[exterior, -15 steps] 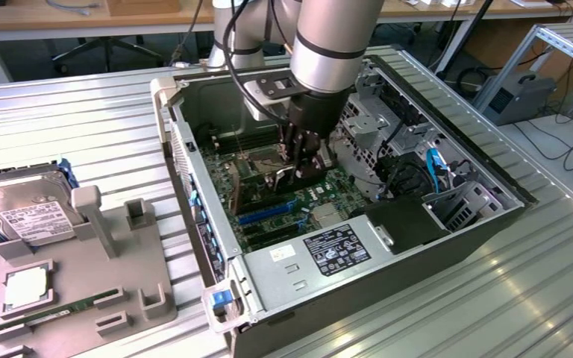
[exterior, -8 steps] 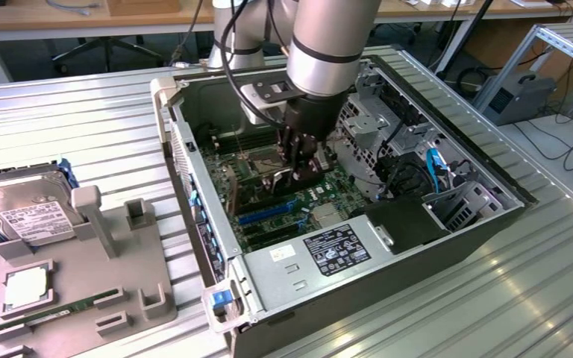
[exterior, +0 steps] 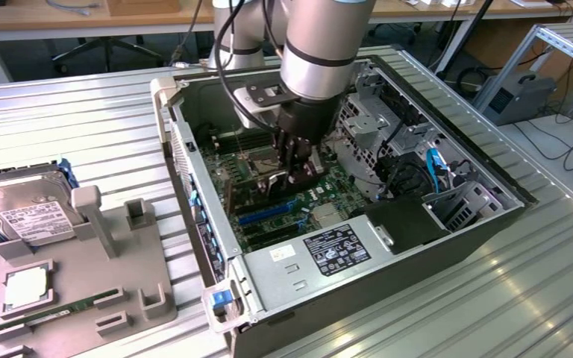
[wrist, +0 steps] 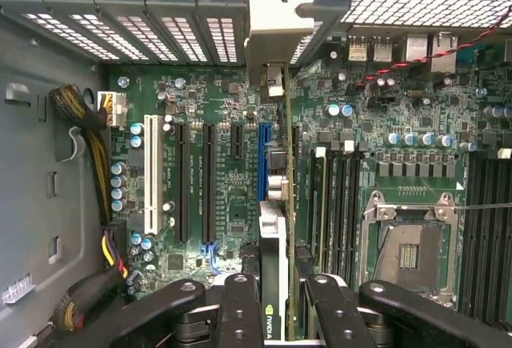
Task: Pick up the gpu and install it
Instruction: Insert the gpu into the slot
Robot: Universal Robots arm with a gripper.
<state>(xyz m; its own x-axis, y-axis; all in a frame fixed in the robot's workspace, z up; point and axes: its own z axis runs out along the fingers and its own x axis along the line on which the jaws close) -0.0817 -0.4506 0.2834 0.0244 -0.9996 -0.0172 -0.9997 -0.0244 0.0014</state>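
Inside the open computer case (exterior: pixel 180 142), my gripper (exterior: pixel 292 170) reaches down over the motherboard (exterior: pixel 331 195). It is shut on the gpu (exterior: pixel 254 186), which stands on edge between the fingers. In the wrist view the gpu (wrist: pixel 274 224) shows edge-on as a thin strip. Its silver end bracket (wrist: pixel 276 20) sits against the rear slot openings, and my gripper (wrist: pixel 282 294) clamps its near end. The card runs along the blue expansion slot (wrist: pixel 262 156). I cannot tell whether its lower edge is seated in the slot.
A grey parts fixture (exterior: pixel 117 246) stands at the exterior view's left, with a hard drive (exterior: pixel 30 212), a processor (exterior: pixel 27 287) and a RAM stick (exterior: pixel 63 312). Inside the case are the power supply (exterior: pixel 339 250), cable bundles (wrist: pixel 88 136), the empty CPU socket (wrist: pixel 410 244) and a drive cage (exterior: pixel 371 119).
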